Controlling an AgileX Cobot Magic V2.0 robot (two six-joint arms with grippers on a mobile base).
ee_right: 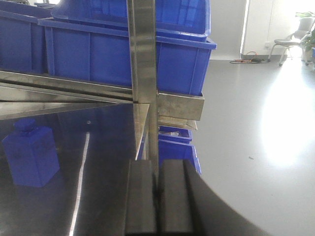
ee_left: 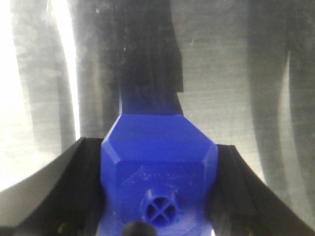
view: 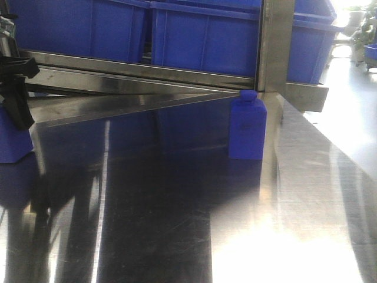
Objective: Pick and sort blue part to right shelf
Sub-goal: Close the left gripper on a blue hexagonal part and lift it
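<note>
Front camera sits low, just above the steel table (view: 177, 224), and faces the right shelf (view: 147, 73) nearly head-on; bins (view: 200, 35) fill the top of frame. Left wrist camera looks along the left gripper (ee_left: 160, 147) onto the table top, very close in: the gripped blue block (ee_left: 160, 167) fills the lower centre. Right wrist camera looks about level past the right gripper (ee_right: 157, 164) at the shelf post (ee_right: 142, 59), with room floor (ee_right: 256, 123) to its right. Front and right wrist views share the standing blue part (view: 247, 130), that post and the bins.
</note>
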